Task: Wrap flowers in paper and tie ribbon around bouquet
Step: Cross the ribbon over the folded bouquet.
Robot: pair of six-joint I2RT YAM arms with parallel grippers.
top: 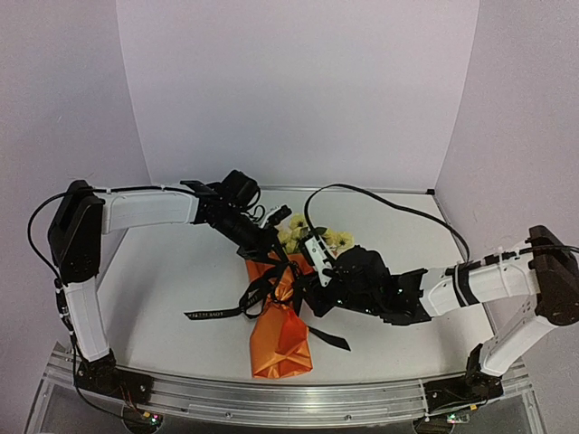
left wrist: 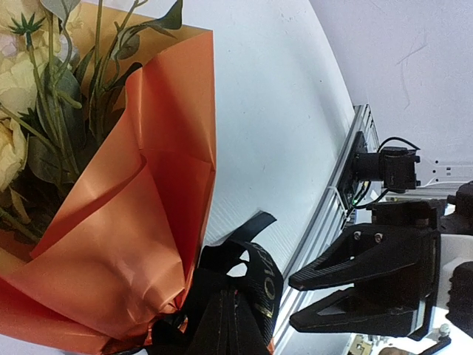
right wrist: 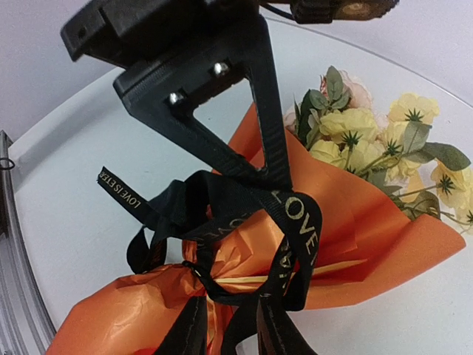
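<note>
The bouquet lies across the table's middle, its orange paper (top: 282,339) cone pointing toward me and the yellow-cream flowers (top: 298,237) at the far end. A black lettered ribbon (top: 267,287) is knotted round the paper's waist, with loose loops above it. My left gripper (top: 271,256) is shut on one ribbon loop (left wrist: 260,272), the fingers pinched together (left wrist: 228,294). My right gripper (right wrist: 226,299) is just short of the knot with its fingers a little apart, orange paper (right wrist: 369,237) showing between them. From the right wrist I see the left gripper (right wrist: 275,177) holding the loop up.
One ribbon tail (top: 213,314) trails left over the white table and another runs right under the right arm. A black cable (top: 380,203) arcs over the far right. The aluminium rail (top: 271,398) runs along the near edge. White walls close in on three sides.
</note>
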